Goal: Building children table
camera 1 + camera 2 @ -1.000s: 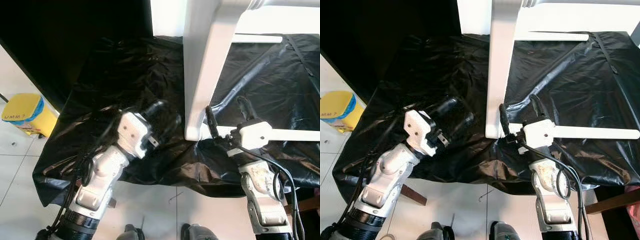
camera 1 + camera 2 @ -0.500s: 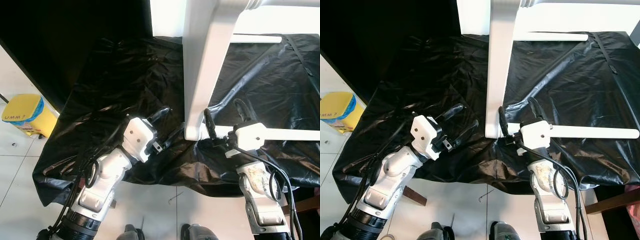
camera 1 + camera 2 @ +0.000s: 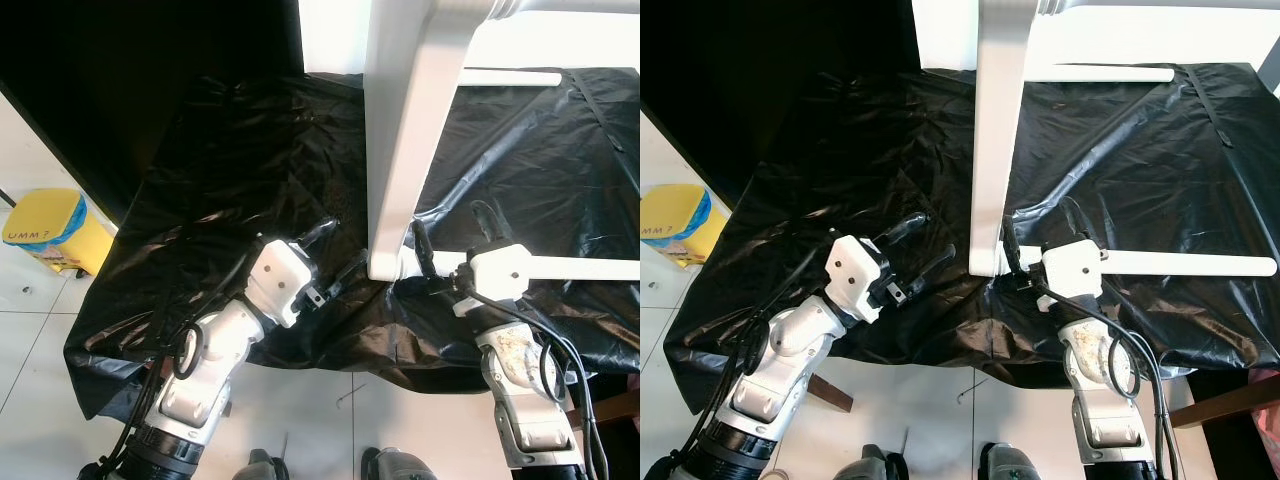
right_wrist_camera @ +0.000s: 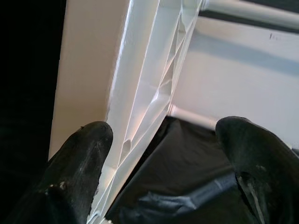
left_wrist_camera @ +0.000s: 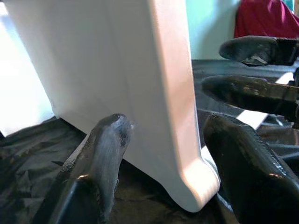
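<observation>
Black plastic sheet (image 3: 250, 150) underlies the white table leg (image 3: 400, 170), flanked by spread left hand (image 3: 335, 262) and right hand (image 3: 452, 240).

smooth glossy white plastic table leg (image 3: 400, 150); crinkly shiny black plastic sheet (image 3: 250, 170) (v. creased).

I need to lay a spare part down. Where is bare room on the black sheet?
Bare black sheet left of the white leg, and between rail and crossbar. Crowded at the leg's foot: left gripper, right gripper.
</observation>
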### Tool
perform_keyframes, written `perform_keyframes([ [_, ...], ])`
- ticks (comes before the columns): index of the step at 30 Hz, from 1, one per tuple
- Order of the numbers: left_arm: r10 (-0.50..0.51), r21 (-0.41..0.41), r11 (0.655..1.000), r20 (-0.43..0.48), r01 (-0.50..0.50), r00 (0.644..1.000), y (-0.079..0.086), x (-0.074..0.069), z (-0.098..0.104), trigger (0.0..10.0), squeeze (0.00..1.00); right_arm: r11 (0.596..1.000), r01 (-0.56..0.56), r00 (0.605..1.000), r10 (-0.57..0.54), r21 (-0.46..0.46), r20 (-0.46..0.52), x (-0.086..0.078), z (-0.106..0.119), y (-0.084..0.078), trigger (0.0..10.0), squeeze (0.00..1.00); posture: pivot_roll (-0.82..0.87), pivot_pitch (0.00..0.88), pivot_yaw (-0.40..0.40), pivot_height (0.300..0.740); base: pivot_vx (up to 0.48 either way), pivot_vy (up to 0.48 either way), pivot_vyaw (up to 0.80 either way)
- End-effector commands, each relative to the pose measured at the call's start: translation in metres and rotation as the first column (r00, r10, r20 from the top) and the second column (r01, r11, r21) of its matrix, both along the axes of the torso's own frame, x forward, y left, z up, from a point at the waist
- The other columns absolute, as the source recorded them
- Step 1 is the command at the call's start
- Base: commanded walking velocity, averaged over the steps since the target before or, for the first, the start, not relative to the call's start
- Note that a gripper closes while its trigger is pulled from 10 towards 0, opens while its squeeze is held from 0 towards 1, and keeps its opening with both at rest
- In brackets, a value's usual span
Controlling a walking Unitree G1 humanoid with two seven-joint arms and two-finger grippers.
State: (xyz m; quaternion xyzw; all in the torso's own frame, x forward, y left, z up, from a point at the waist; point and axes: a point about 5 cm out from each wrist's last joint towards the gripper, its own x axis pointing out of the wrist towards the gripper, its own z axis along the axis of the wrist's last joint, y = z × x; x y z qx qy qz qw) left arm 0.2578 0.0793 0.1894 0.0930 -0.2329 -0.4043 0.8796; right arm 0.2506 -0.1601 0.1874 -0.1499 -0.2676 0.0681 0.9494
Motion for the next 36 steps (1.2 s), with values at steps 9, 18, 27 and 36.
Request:
perform_keyframes([
  [9,0.049,0.04,0.998,-0.026,-0.047,0.998,0.002,0.001,-0.014,10.0,0.0,1.0,0.001,1.0,-0.001,0.001,-0.011,-0.001,-0.005,0.001,10.0,0.0,-0.11,0.121,0.051,0.74,0.0,0.0,0.0],
  [18,0.114,0.038,0.993,-0.085,-0.111,0.99,0.01,0.005,-0.027,10.0,0.0,1.0,0.019,0.999,-0.02,-0.023,-0.025,-0.001,-0.014,-0.004,10.0,0.0,-0.11,0.13,0.048,0.74,0.0,0.0,0.0],
  [27,0.141,0.04,0.99,-0.069,-0.139,0.988,0.01,0.005,-0.027,10.0,0.0,0.999,0.019,0.999,-0.021,-0.03,-0.04,-0.001,-0.019,-0.002,10.0,0.0,-0.11,0.14,0.045,0.74,0.0,0.0,0.0],
  [36,0.127,0.053,0.991,-0.064,-0.124,0.99,0.008,0.004,-0.03,10.0,0.0,0.999,0.01,0.999,-0.012,-0.043,-0.041,-0.001,-0.02,-0.001,10.0,0.0,-0.11,0.146,0.043,0.74,0.0,0.0,0.0],
])
